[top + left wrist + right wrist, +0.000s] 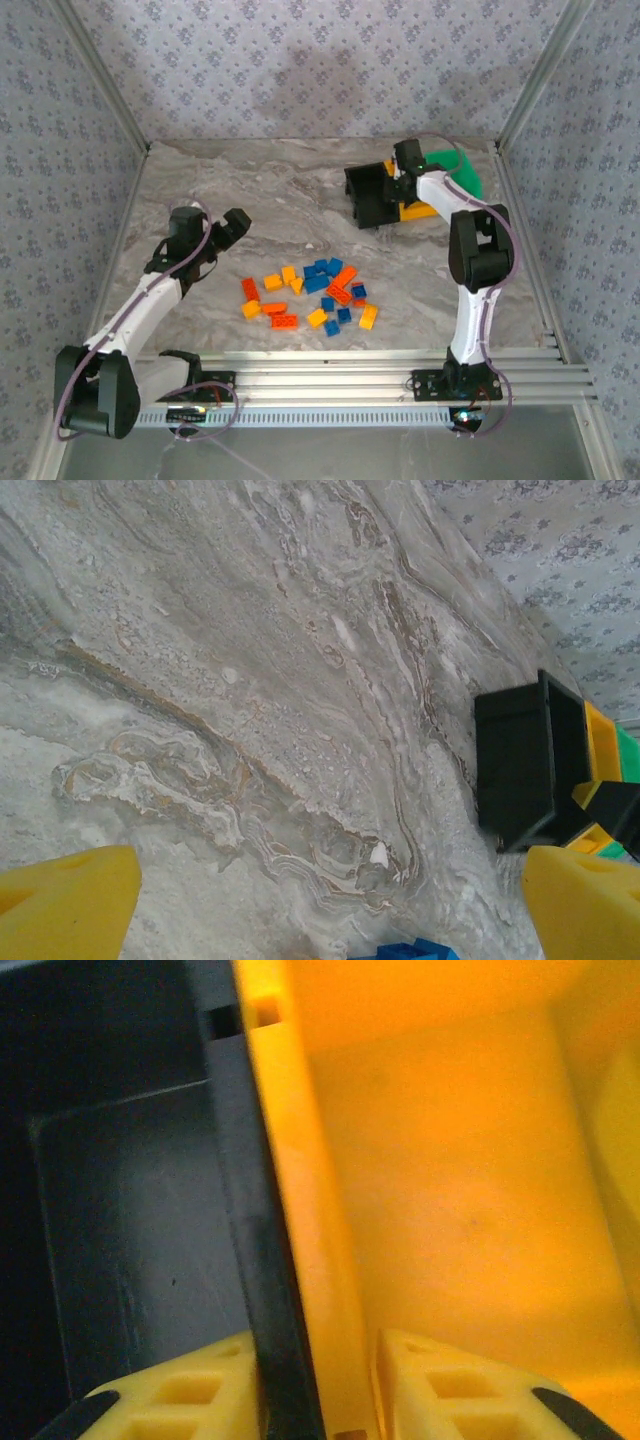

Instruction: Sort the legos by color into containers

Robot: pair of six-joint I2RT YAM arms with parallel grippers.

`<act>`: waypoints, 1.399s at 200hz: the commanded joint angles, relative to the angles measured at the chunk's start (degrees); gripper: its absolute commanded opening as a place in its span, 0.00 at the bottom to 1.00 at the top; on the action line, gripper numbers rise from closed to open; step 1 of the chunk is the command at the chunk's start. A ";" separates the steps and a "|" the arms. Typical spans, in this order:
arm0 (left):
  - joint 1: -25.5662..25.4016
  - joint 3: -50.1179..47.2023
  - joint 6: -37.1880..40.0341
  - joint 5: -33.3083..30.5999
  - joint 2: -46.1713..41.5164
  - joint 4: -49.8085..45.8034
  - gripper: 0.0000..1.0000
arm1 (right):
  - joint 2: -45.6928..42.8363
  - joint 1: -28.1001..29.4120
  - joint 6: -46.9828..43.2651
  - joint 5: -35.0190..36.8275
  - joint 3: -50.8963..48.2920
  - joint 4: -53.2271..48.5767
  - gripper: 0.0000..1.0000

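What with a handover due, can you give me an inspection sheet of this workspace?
Surface: grey marble-patterned table, no spills seen.
Job's things: legos loose in a front-centre cluster, with yellow-orange, red-orange and blue mixed. The containers are at rear right: black bin, yellow-orange bin, green bin. No brick seen in the black or yellow-orange one.
Clutter: nothing seen.
Grippers: left gripper open, left of the legos. Right gripper shut on the wall shared by the black and yellow-orange bins.
Cables: purple cables along both arms.
Surroundings: patterned walls, aluminium rails at the near edge.
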 commanded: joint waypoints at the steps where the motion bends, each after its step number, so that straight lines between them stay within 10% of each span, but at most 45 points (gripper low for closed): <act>1: -0.73 -0.68 0.02 0.77 -2.14 -1.27 0.98 | 1.80 3.50 3.85 2.30 2.50 -3.32 0.23; 24: -0.77 -1.32 -0.08 0.60 -4.14 -2.40 0.99 | 2.59 7.17 7.43 3.87 2.91 -3.05 0.00; 132: -0.95 -3.47 -1.33 -0.72 -14.57 -10.27 1.00 | 8.70 26.83 28.46 15.67 10.78 -7.82 0.00; 253: -0.99 -4.67 -0.83 -1.38 -16.30 -11.98 1.00 | 12.46 34.02 34.59 18.16 16.99 -11.69 0.00; 280: -1.00 -4.77 -0.23 -1.35 -16.81 -12.12 1.00 | 10.21 34.63 33.75 18.09 15.27 -8.49 0.34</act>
